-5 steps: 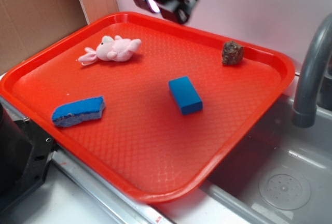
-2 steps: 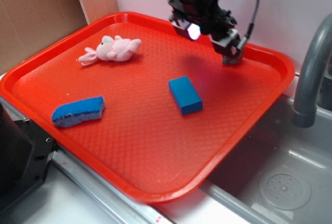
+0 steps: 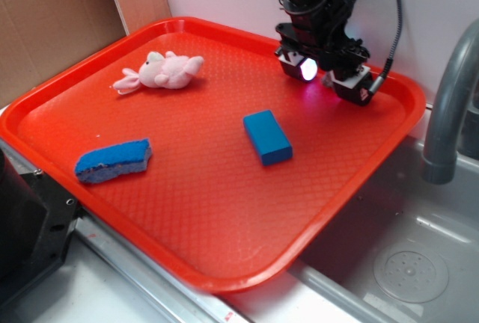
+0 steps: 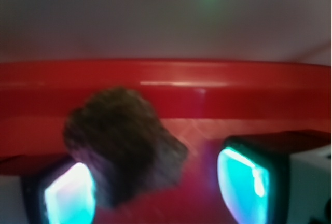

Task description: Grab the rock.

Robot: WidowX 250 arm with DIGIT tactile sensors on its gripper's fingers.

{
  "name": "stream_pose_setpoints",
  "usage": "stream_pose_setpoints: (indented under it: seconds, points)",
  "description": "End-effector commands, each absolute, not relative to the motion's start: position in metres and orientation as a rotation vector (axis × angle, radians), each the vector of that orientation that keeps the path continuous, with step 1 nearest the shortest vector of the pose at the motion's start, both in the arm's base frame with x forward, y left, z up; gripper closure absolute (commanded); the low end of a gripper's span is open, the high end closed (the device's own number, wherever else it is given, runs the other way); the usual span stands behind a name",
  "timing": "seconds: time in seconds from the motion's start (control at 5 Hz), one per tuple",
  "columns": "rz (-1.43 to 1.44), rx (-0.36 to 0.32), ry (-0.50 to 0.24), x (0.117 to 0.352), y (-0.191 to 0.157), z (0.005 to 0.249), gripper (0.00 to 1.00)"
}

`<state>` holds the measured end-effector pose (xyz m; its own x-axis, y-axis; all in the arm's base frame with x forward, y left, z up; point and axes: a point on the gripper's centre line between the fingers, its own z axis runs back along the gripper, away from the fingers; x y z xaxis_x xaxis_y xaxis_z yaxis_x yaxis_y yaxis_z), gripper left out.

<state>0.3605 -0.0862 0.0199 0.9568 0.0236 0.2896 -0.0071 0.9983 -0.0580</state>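
Your pincer (image 3: 329, 76) sits low at the far right corner of the red tray (image 3: 224, 278), jaws apart on either side of the rock (image 4: 122, 143). The rock lies between the fingers (image 4: 70, 200), not yet gripped.

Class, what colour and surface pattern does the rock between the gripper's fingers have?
Dark brown-grey, rough and mottled; the rock shows best in the wrist view.

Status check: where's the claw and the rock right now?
Claw open, low at tray's far right corner. Rock between the pads, nearer the left one, not gripped. Nothing in the way.
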Motion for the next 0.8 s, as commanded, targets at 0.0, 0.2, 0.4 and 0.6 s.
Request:
stream_pose_setpoints:
  seconds: [0.0, 0.2, 0.4, 0.6]
  points:
    - [0.006, -0.057, -0.335, 0.364, -0.093, 0.035, 1.00]
    - [0.028, -0.033, -0.359, 0.347, -0.087, 0.055, 1.00]
    - [0.080, -0.019, -0.289, 0.310, -0.074, 0.095, 1.00]
    - [0.140, -0.076, -0.095, 0.273, -0.050, 0.141, 1.00]
